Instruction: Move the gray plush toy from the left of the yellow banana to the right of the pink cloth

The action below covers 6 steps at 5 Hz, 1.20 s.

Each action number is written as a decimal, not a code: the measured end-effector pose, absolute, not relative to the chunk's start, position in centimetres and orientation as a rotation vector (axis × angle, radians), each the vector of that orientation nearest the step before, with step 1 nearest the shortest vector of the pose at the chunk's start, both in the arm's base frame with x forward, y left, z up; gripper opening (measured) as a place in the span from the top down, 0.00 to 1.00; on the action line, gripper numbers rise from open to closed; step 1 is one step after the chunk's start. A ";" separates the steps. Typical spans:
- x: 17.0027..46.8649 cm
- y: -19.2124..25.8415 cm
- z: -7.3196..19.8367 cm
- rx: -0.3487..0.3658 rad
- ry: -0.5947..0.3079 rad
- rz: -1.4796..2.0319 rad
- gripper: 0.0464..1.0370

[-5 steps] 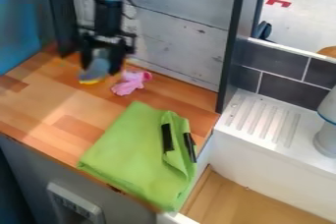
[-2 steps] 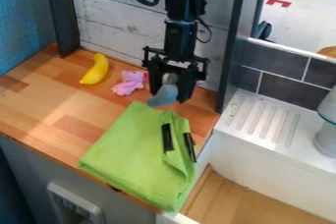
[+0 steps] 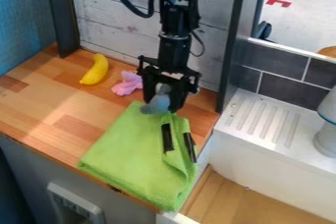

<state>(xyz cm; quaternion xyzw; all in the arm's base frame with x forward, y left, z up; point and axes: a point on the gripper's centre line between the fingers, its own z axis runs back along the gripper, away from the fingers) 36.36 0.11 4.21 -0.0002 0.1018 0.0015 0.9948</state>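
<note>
Gently, with our gripper (image 3: 162, 105) clamped on the grey-blue toy (image 3: 156, 104) by the green cloth (image 3: 128, 152), toward the worktop's back edge (image 3: 207, 103), we should lower softly before releasing.

I see fuzzy, matt green cloth (image 3: 134, 156) on a smooth wooden counter (image 3: 62, 120) with a soft sheen. The banana (image 3: 96, 70) looks like smooth plastic. Behind me, the wall (image 3: 111, 19) shows rough, weathered wood planks; my gripper (image 3: 164, 101) looks dark and hard.
</note>
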 end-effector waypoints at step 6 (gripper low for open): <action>41.0 1.1 4.4 -0.042 -0.032 -0.026 0.32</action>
